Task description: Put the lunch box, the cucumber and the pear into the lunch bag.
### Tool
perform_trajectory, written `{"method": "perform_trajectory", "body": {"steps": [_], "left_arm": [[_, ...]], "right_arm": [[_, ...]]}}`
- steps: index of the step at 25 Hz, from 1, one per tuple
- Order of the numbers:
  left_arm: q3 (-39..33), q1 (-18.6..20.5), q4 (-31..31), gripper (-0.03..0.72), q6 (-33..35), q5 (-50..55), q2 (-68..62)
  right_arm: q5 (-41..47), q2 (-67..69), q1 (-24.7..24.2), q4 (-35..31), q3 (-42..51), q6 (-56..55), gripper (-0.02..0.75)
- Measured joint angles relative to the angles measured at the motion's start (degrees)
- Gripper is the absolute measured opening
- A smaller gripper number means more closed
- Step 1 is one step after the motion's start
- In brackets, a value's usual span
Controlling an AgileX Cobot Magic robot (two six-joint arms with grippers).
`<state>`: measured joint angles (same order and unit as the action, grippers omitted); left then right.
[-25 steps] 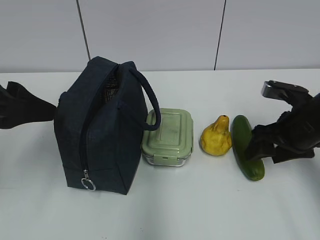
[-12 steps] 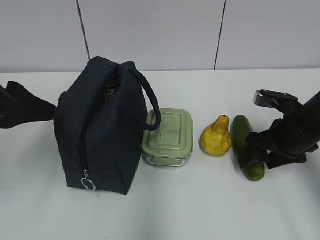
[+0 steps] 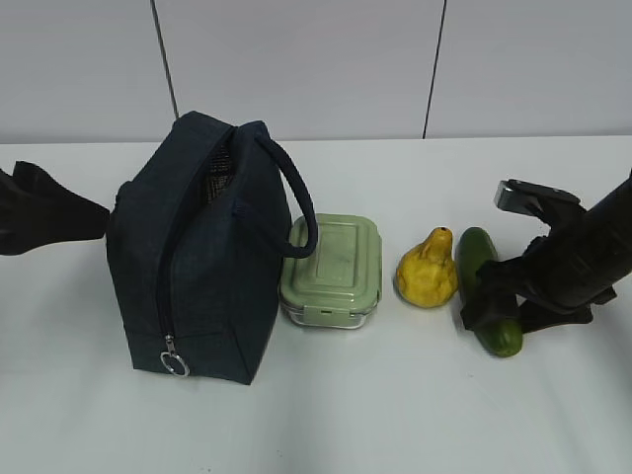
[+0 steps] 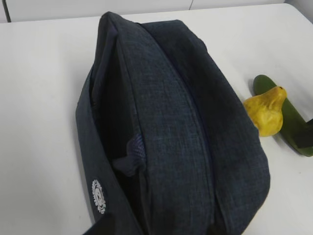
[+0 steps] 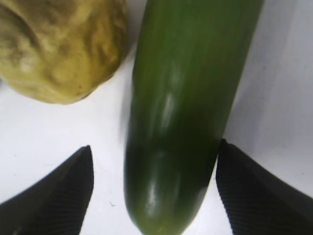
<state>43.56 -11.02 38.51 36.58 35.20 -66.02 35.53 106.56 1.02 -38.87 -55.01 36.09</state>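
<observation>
The dark navy lunch bag stands upright at the left, its top partly unzipped; it fills the left wrist view. My left gripper touches the bag's left end, and the fabric hides its jaws. Right of the bag lie the green-lidded lunch box, the yellow pear and the cucumber. My right gripper is low over the cucumber's near end. In the right wrist view it is open, its fingers straddling the cucumber. The right finger touches the cucumber; the left stands apart. The pear lies just left.
Everything rests on a white table backed by a grey panelled wall. The bag's strap handle loops over toward the lunch box. A silver ring pull hangs low on the bag's front.
My right gripper has come down and a little left, so its fingers now straddle the cucumber's near end. The left arm, bag, box and pear have not moved.
</observation>
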Motion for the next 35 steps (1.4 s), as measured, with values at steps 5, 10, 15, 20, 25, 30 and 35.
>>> {"method": "perform_trajectory", "body": {"steps": [5,10,15,20,25,30,35], "left_arm": [[0.0,0.0,0.0,0.342,0.0,-0.1,0.0],[0.0,0.0,-0.1,0.342,0.0,-0.4,0.0],[0.0,0.0,-0.2,0.342,0.0,-0.4,0.0],[0.0,0.0,-0.4,0.342,0.0,0.1,0.0],[0.0,0.0,-0.4,0.342,0.5,2.4,0.0],[0.0,0.0,-0.4,0.342,1.5,2.9,-0.3],[0.0,0.0,2.4,0.342,6.0,2.8,-5.4]], "right_arm": [[-0.1,1.3,0.0,-0.5,-0.3,0.3,0.592],[-0.2,1.8,0.0,-0.8,-0.7,0.3,0.488],[-0.2,1.9,0.0,-1.3,-0.7,0.2,0.360],[-0.2,0.2,0.0,0.4,-0.6,-1.9,0.359],[-1.0,-4.9,0.0,5.2,-0.6,-5.6,0.359],[-1.1,-9.1,0.0,9.8,-0.6,-8.8,0.359],[-0.9,-12.1,0.0,10.7,-0.3,-9.6,0.359]]}}
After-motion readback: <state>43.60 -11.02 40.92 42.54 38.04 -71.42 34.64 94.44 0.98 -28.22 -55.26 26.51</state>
